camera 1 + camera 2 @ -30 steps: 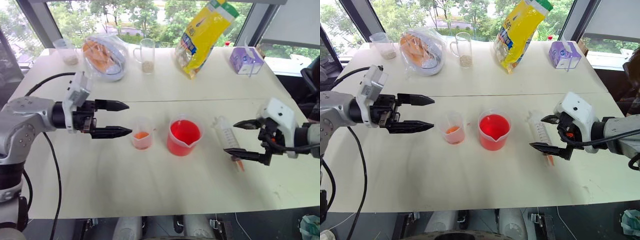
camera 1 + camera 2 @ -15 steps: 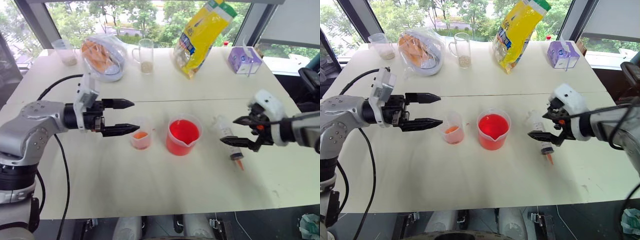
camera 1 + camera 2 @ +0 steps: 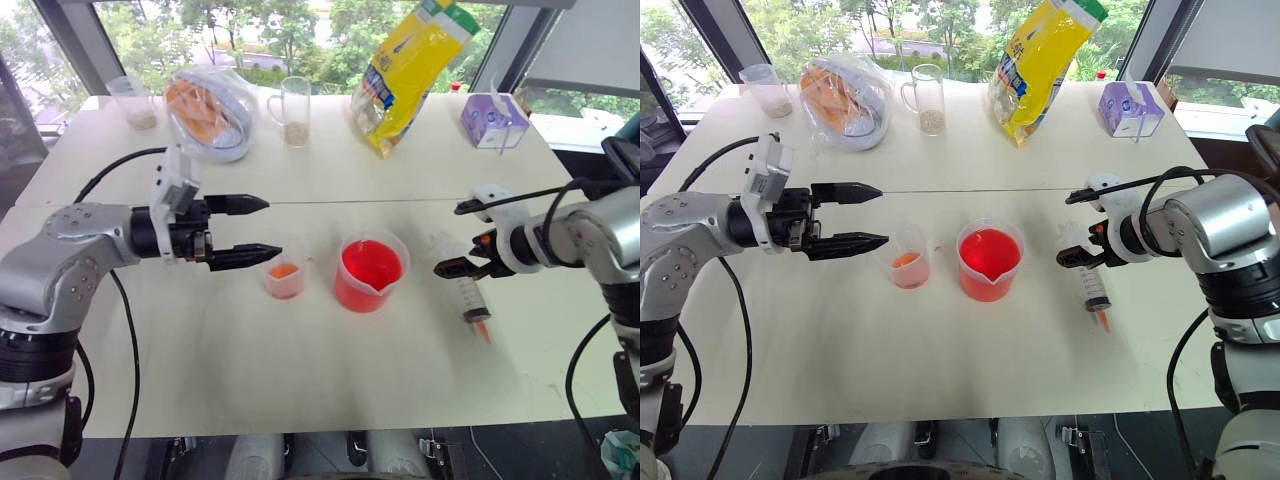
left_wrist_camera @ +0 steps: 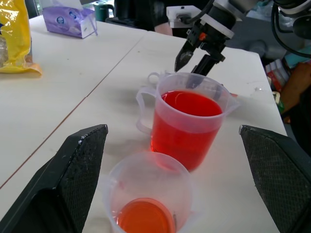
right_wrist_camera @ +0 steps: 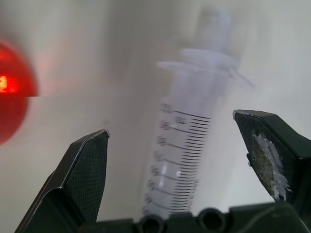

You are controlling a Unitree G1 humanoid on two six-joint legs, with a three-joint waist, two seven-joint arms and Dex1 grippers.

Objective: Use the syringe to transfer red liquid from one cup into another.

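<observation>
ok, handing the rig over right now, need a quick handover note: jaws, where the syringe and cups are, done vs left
Left gripper: jaws open, empty, level, beside the small cup.
Right gripper: jaws open, straddling the syringe, not closed on it.
Syringe lies flat on the table, to the right of the red beaker, orange tip toward the robot.
Beaker holds plenty of red liquid; the small cup holds a little orange-red at its base.
Done: approach only.
Left: grasp syringe, draw from the beaker, empty into the small cup.

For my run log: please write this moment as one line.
right hand: open, over syringe | syringe: on table | left hand: open, beside small cup
</observation>
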